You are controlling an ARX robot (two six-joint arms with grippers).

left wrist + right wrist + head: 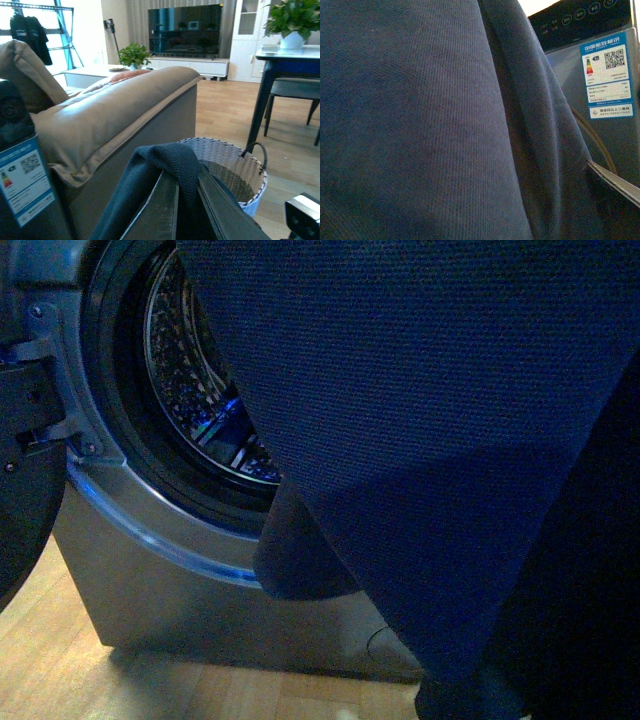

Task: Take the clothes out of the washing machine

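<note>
The clothes (pixel 420 440), a dark navy knit garment, hang close before the front camera and cover its right side. My left gripper (pixel 186 181) is shut on a fold of the clothes (pixel 165 157), which drape over its black fingers (pixel 160 210). The washing machine (pixel 150 580) stands behind, and its steel drum (pixel 195 380) shows through the open porthole. My right gripper is open. The clothes (pixel 420 125) fill its view and hide its fingers, apart from a pale edge (pixel 615 182). The washing machine's top with a blue label (pixel 607 75) shows beside the cloth.
A woven basket (pixel 252 187) stands on the wood floor just beyond my left gripper. A beige sofa (pixel 110 115) is beside it, and a dark table with chairs (pixel 285 85) is further off. The machine's open door (pixel 25 470) is at the far left.
</note>
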